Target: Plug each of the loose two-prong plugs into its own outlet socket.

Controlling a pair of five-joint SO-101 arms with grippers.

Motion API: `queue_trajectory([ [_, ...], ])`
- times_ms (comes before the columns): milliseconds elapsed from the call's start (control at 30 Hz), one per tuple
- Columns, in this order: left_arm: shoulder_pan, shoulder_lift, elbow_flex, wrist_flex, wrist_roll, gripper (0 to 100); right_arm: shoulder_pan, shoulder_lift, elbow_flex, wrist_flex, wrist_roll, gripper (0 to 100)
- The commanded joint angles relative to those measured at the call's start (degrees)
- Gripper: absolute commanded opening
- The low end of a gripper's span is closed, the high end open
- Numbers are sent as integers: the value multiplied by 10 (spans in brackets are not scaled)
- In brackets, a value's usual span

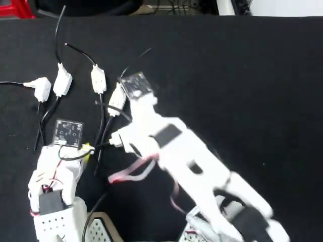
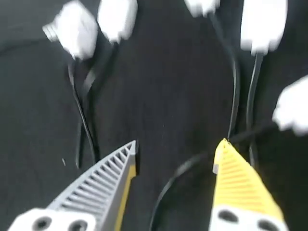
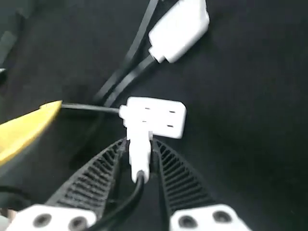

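Right gripper (image 3: 139,142) is clamped on the slim white plug (image 3: 139,162), fingers pinching its two flat sides. That grip, I'd say, keeps the prongs square to the slots. The plug's nose is butted right up against the white outlet socket (image 3: 156,115), which is held up off the black table (image 3: 250,144). Prongs seated or only touching? Can't tell from here. The plug's black cord trails back between the fingers, out of the way.

Out a little: the socket's own thin cord runs sideways toward the left gripper's yellow fingertip (image 3: 29,127), which hovers near. My guess is it's placed there to stop the socket shifting under the push. The left gripper (image 2: 178,144) is spread wide, holding nothing, with cords crossing the table beneath it.

Further out, more white connectors (image 1: 98,79) sit in a loose row, well apart from this pair.

Any writing? Nothing legible on the plug or the socket. The small wrist board (image 1: 68,131) has markings too small to read.
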Motion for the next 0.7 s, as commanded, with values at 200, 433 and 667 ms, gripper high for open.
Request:
queue_trajectory([
  [200, -13, -3, 36, 8, -68, 256, 41, 170, -167, 67, 31, 11],
  [433, -14, -3, 36, 8, -68, 256, 38, 224, -190, 66, 31, 11],
  [667, -15, -3, 36, 8, -68, 256, 35, 269, -214, 55, 32, 11],
])
